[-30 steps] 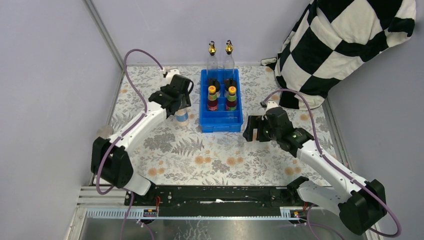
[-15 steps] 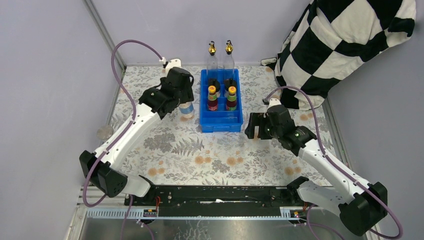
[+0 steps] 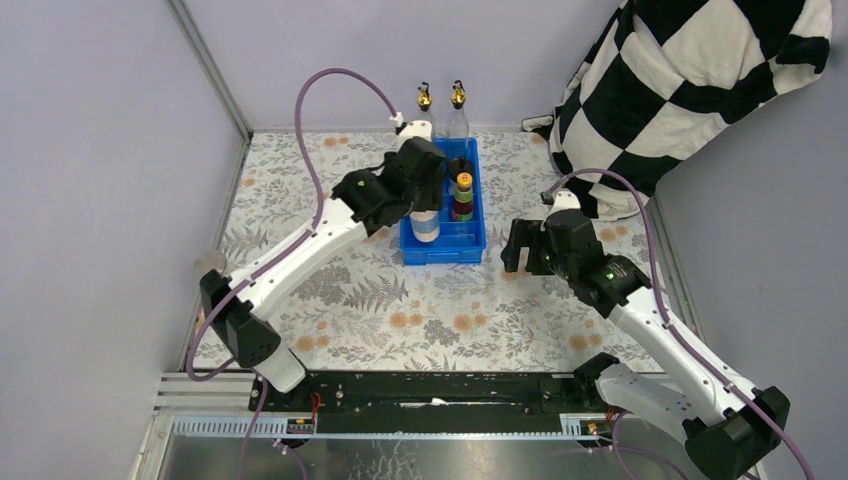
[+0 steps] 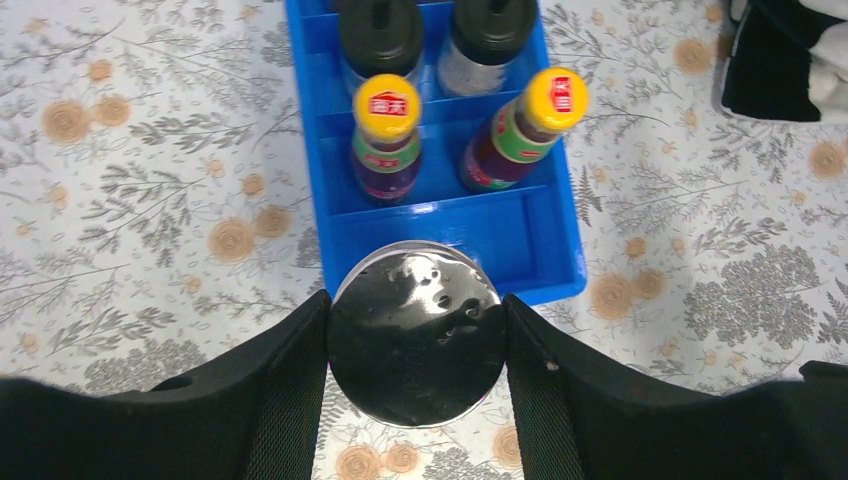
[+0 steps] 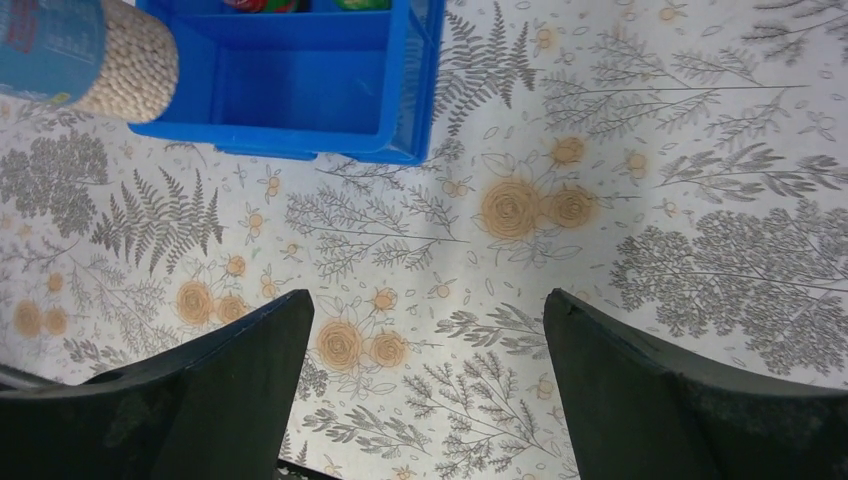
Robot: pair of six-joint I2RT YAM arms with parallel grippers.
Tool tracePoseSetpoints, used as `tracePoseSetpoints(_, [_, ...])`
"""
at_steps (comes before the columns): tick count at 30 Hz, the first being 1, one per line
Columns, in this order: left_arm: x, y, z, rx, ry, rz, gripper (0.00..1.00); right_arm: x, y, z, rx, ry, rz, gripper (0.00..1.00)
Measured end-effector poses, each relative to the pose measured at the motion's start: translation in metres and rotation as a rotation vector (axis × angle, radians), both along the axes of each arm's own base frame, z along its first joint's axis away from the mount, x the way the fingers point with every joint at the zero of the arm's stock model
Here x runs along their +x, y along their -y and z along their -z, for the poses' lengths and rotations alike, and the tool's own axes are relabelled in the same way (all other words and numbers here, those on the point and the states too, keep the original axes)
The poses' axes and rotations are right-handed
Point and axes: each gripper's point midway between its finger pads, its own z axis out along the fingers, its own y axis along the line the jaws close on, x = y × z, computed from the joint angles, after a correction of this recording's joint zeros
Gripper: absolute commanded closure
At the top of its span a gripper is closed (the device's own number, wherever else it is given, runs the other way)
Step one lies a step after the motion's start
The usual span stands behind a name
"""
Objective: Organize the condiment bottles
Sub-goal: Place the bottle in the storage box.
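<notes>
**Left claw bringing a jar over the tray's front compartment**

The left claw (image 4: 413,335) is gripping a clear silver-lidded jar (image 4: 414,352) of pale beads with a blue label, its fingers pressing the jar on both sides. It is holding the jar upright over the near wall of the blue plastic divided tray (image 4: 525,240). The front compartment below is looking bare. The two slim orange-capped dark sauce bottles (image 4: 386,140) are standing in the row behind it, and the two squat black-capped bottles (image 4: 380,40) are behind those.

To place the jar well, the claw is probably needing to carry it slightly farther in so the base clears the near wall. Then it should be lowering the jar straight down, keeping it off the orange caps and to one side, leaving room for a partner.

The right claw (image 5: 425,330) is hanging wide and empty above the floral table (image 5: 700,150), right of the tray.
</notes>
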Motion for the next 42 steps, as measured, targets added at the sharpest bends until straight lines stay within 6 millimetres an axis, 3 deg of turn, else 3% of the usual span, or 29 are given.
tracePoseSetpoints(4, [0.004,0.024,0.004,0.004,-0.008,0.032,0.55,-0.001,0.014,-0.008,-0.025,0.038,0.052,0.01])
tracePoseSetpoints(12, [0.024,0.064,0.009,-0.022,-0.015,0.07,0.55,-0.006,0.045,-0.039,-0.038,0.162,0.167,0.01])
tracePoseSetpoints(20, [0.041,0.092,0.047,0.01,-0.068,0.091,0.55,-0.008,0.051,-0.041,-0.051,0.172,0.19,0.0])
tracePoseSetpoints(25, [0.043,0.098,0.072,0.045,-0.103,0.095,0.55,-0.008,0.051,-0.04,-0.052,0.169,0.188,0.01])
tracePoseSetpoints(34, [0.046,0.103,0.078,0.028,-0.097,0.089,0.55,-0.008,0.05,-0.04,-0.048,0.167,0.182,0.0])
tracePoseSetpoints(42, [0.039,0.096,0.109,0.057,-0.142,0.076,0.55,-0.009,0.049,-0.039,-0.045,0.164,0.176,0.0])
